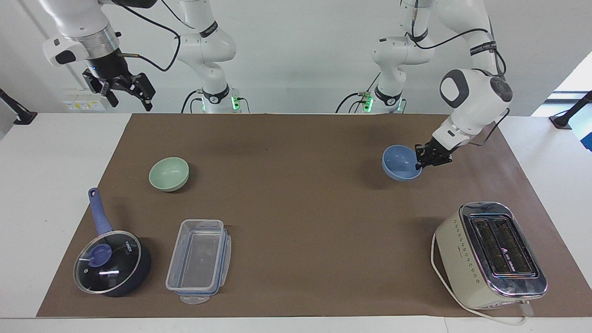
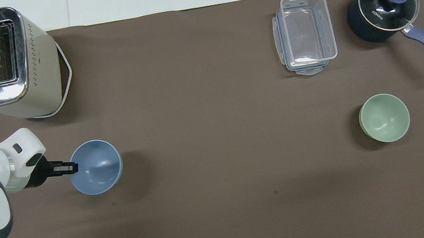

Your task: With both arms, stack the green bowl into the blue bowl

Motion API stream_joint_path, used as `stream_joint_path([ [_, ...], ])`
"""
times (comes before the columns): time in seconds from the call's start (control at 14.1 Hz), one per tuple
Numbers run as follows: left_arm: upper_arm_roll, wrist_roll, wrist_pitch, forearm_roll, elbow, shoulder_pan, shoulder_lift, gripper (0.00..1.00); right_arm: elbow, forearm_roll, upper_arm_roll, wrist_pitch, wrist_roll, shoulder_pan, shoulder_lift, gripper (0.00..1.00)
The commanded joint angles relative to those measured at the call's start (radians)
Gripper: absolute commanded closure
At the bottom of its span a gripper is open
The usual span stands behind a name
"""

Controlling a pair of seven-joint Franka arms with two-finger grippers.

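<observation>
The blue bowl [image 1: 400,163] hangs a little above the brown mat, held by its rim in my left gripper [image 1: 420,163], which is shut on it. It also shows in the overhead view [image 2: 97,166] with the left gripper [image 2: 72,166] at its rim. The green bowl [image 1: 169,173] sits upright and empty on the mat toward the right arm's end; it also shows in the overhead view [image 2: 384,118]. My right gripper [image 1: 122,90] waits high up over the table's edge at that end, open and empty.
A cream toaster [image 1: 492,254] stands toward the left arm's end, farther from the robots than the blue bowl. A dark blue saucepan with a glass lid [image 1: 111,262] and a clear plastic container [image 1: 200,261] lie farther from the robots than the green bowl.
</observation>
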Motion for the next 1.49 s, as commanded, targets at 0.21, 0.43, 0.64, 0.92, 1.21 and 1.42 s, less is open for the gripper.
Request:
stream_joint_path([
  [0.21,0.016,-0.309,0.182,0.025,-0.022,-0.274,0.046,1.0,-0.018,0.009,0.003,-0.005,-0.014,-0.012,-0.016,0.0],
  [0.43,0.017,-0.435,0.282,0.027,-0.015,-0.392,0.098,1.0,-0.021,0.01,0.003,-0.002,-0.016,-0.026,-0.014,0.0],
  [0.64,0.017,-0.512,0.353,0.028,-0.001,-0.48,0.148,1.0,-0.022,0.01,0.002,-0.002,-0.016,-0.026,-0.014,0.0],
  [0.92,0.016,-0.515,0.351,0.03,0.011,-0.513,0.169,1.0,-0.022,0.01,0.003,-0.002,-0.016,-0.026,-0.016,0.0],
  [1.21,0.016,-0.517,0.328,0.03,0.011,-0.514,0.169,0.73,-0.026,0.009,0.003,-0.001,-0.019,-0.026,-0.01,0.0],
  [1.42,0.016,-0.508,0.32,0.03,0.017,-0.507,0.171,0.0,-0.05,0.009,0.003,0.045,-0.11,-0.026,-0.013,0.0],
])
